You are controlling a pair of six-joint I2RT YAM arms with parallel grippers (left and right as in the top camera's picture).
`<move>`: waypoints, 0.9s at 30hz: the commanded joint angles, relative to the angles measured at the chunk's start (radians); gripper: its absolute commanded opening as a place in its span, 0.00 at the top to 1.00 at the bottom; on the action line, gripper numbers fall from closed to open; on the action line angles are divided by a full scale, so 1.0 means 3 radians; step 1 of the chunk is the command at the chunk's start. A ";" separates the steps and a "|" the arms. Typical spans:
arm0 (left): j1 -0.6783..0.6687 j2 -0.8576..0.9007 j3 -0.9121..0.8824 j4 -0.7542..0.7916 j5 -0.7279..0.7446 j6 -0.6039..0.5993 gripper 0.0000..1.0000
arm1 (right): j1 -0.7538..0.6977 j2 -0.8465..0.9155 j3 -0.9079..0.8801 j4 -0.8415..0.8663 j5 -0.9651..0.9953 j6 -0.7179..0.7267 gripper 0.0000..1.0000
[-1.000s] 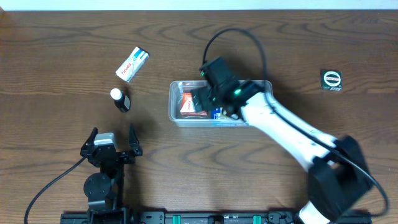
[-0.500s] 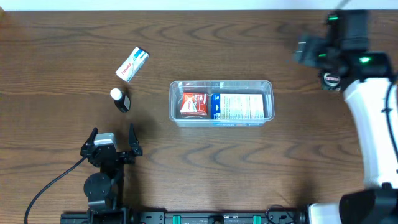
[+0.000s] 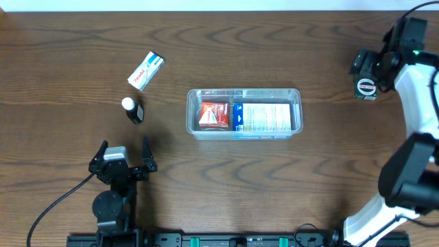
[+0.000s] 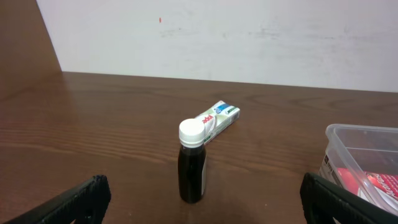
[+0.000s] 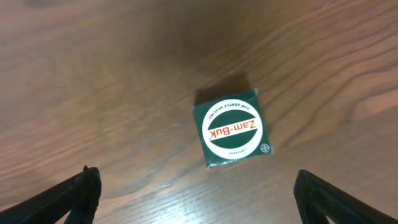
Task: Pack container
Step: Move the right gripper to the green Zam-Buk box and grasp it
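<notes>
The clear plastic container [image 3: 244, 113] lies mid-table and holds a red box [image 3: 213, 115] on the left and a blue-and-white box [image 3: 265, 117] on the right; its corner shows in the left wrist view [image 4: 364, 155]. My right gripper [image 5: 198, 202] is open and empty, above the green Zam-Buk box [image 5: 233, 129] at the far right [image 3: 365, 88]. My left gripper [image 4: 202, 202] is open and empty at the near left [image 3: 123, 156], facing the small dark bottle with a white cap [image 4: 192, 162].
A white-and-blue toothpaste box [image 3: 146, 70] lies at the far left, behind the bottle [image 3: 132, 110]; it also shows in the left wrist view [image 4: 219, 118]. A white wall stands behind the table's far edge.
My right arm has left the container, swung to the far right of the table and now hovers over the green Zam-Buk box. The left arm has not moved.
</notes>
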State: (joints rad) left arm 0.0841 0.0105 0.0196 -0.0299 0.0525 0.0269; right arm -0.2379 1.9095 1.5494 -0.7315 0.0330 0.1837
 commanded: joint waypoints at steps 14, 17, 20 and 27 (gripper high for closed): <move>0.0015 -0.0018 -0.0052 -0.0126 -0.0027 0.0009 0.02 | -0.0203 0.0383 -0.0022 0.0163 0.0153 -0.0724 0.01; 0.0015 -0.0018 -0.0052 -0.0126 -0.0027 0.0009 0.02 | -0.0215 0.0505 -0.0022 0.0163 0.0151 -0.0753 0.01; 0.0015 -0.0018 -0.0052 -0.0126 -0.0027 0.0009 0.02 | -0.0214 0.0604 -0.0022 0.0159 0.0029 -0.0743 0.01; 0.0015 -0.0018 -0.0052 -0.0126 -0.0027 0.0009 0.02 | -0.0211 0.0765 -0.0023 0.0210 0.0001 -0.0769 0.01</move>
State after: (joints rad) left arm 0.0841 0.0101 0.0196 -0.0299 0.0525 0.0269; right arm -0.2958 2.1231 1.5467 -0.6765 0.0406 -0.0238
